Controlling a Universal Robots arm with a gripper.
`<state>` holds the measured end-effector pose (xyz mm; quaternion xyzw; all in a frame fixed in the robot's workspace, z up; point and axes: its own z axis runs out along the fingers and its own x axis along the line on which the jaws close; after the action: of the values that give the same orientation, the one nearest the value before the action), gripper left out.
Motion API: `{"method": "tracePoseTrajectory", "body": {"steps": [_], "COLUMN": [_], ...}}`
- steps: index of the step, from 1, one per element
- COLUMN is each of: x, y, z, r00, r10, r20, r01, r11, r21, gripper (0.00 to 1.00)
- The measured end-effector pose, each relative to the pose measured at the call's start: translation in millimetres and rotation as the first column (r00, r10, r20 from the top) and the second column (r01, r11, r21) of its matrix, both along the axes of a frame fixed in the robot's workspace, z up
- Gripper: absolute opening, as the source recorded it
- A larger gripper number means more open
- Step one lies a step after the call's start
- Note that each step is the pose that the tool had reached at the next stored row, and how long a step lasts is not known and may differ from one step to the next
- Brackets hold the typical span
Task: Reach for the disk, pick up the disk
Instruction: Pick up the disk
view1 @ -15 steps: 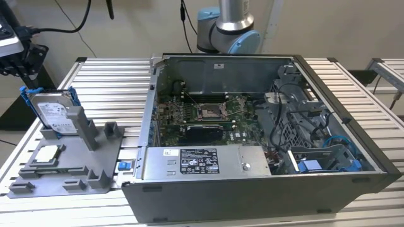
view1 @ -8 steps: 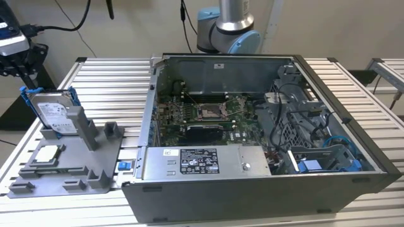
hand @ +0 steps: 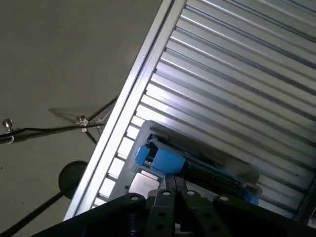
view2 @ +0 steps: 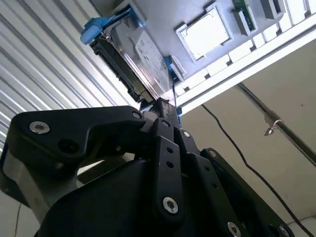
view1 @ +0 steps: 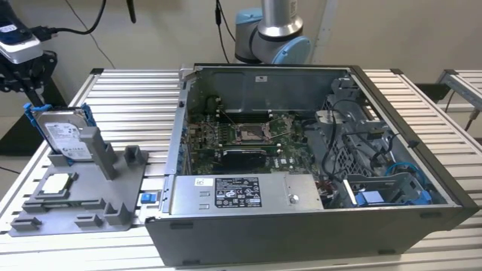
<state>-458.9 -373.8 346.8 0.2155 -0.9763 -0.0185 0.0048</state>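
Note:
The disk (view1: 64, 135) is a silver drive with a white label and blue side rails, standing on edge in a grey fixture (view1: 94, 195) at the exterior view's left. My gripper (view1: 31, 99) hangs just above its upper left corner. In both wrist views the black fingers (view2: 162, 109) lie pressed together, their tips right at the blue rail end of the disk (view2: 143, 54). The first wrist view shows the gripper (hand: 173, 181) meeting the blue rail of the disk (hand: 165, 160). Nothing is visible between the fingers.
A small square silver chip (view1: 56, 183) lies on the fixture in front of the disk. An open computer case (view1: 301, 169) takes up the middle of the ribbed metal table (view1: 128, 96). Black cables hang beyond the table's left edge.

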Motion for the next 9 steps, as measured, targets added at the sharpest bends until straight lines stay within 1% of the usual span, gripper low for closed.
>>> {"method": "tracePoseTrajectory", "body": {"steps": [2, 4, 7, 9], "x": [0.0, 0.0, 0.0, 0.0], "y": [0.0, 0.0, 0.0, 0.0], "z": [0.0, 0.0, 0.0, 0.0], "r00": [0.9994, 0.9974, 0.9919, 0.9867], "r10": [0.036, 0.072, 0.127, 0.163], "r20": [0.0, 0.0, 0.0, -0.0001], "r01": [-0.036, -0.072, -0.127, -0.163], "r11": [0.9994, 0.9974, 0.9919, 0.9867], "r21": [0.0, 0.0, 0.0, 0.0], "gripper": [0.0, 0.0, 0.0, 0.0]}}
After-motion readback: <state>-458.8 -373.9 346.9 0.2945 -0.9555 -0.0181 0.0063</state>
